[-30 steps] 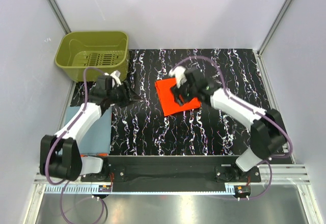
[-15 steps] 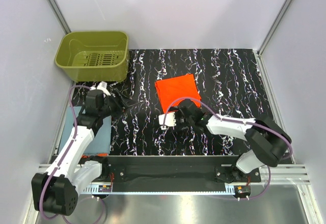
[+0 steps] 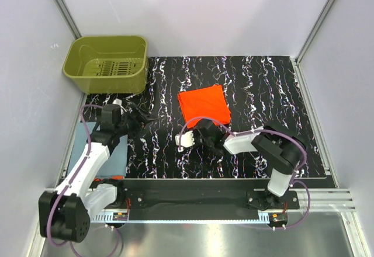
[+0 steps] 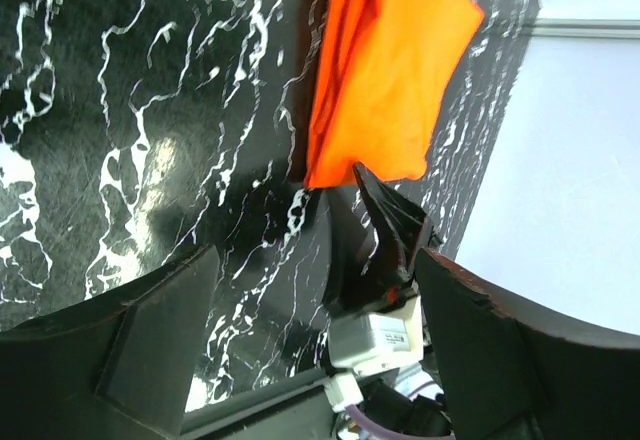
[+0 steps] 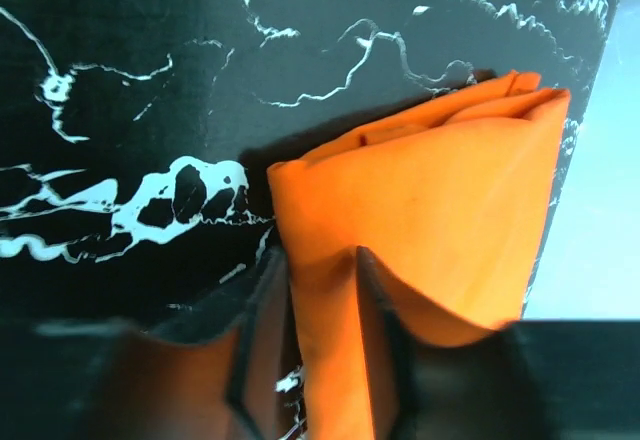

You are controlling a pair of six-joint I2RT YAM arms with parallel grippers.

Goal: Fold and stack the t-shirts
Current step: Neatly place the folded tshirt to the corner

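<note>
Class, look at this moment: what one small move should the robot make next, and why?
Probably ease the right gripper forward and close its fingers on the near edge of the orange t-shirt. That shirt lies folded flat, the fingers sit right at its edge with only a narrow gap between them, and the blue-grey t-shirt lies folded at the left, ready to be stacked on.

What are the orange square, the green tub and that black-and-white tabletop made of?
Folded orange t-shirt: soft matte cloth, layered edges. Olive-green basket: likely moulded plastic, smooth, slotted floor. Black white-veined table surface: glossy marble look, probably printed sheet.
</note>
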